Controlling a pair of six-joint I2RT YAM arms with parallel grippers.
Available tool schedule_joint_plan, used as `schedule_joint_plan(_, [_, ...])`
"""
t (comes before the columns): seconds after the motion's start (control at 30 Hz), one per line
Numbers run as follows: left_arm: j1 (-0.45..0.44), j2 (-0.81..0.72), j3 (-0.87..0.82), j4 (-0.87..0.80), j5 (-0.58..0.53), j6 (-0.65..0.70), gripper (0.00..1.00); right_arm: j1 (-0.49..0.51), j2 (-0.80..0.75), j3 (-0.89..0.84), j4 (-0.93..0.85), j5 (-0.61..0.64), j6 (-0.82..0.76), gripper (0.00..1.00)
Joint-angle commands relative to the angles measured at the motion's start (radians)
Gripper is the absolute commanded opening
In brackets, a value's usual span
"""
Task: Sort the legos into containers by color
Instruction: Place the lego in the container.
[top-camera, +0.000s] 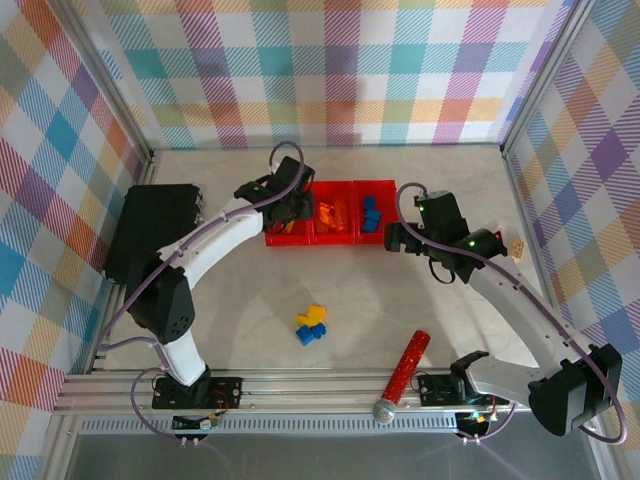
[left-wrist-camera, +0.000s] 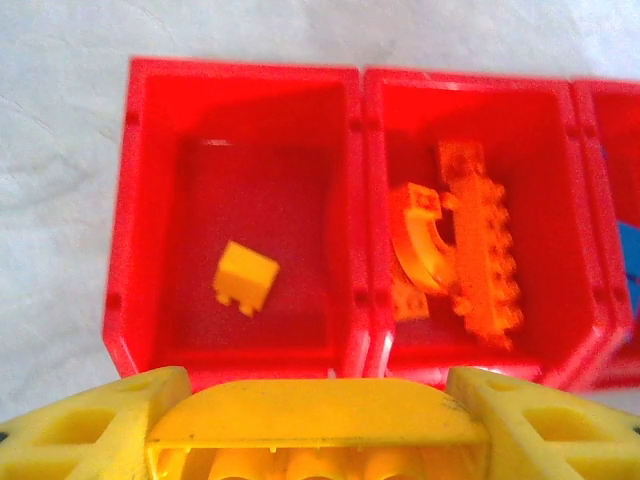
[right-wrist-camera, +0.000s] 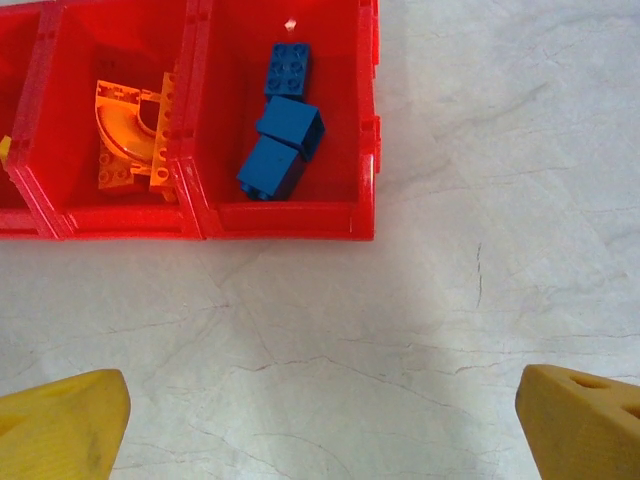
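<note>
L gripper (left-wrist-camera: 316, 395) is clamping a yellow plastic brick (left-wrist-camera: 320, 428) over the left end of the row of three translucent red plastic bins (left-wrist-camera: 358, 200). A small yellow brick (left-wrist-camera: 245, 278) is lying inside there. R gripper (right-wrist-camera: 322, 400), fingers wide apart, is hovering near the row's right end. Loose yellow & blue bricks (top-camera: 312, 327) are lying well in front.

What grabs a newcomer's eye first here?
Three joined red bins mid-table hold one yellow brick, orange bricks and blue bricks, sorted apart. The left hand grips another yellow piece by the leftmost bin. A glittery red microphone lies near the front edge, loose yellow and blue bricks to its left.
</note>
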Motion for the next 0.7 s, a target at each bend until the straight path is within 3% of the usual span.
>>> schedule_joint_plan(0.0, [0.032,0.075,0.071,0.040,-0.038,0.051,0.45,-0.006,-0.015,-0.009,0.003,-0.009,-0.003,0.99])
schedule_joint_plan(0.4, [0.135,0.318,0.237,0.074,-0.030,0.075,0.46,-0.007,-0.050,-0.023,-0.054,-0.040,-0.002,0.99])
schedule_joint_plan(0.67, [0.169,0.365,0.237,0.134,0.047,0.077,0.57,-0.007,-0.081,-0.041,-0.070,-0.035,0.006,0.99])
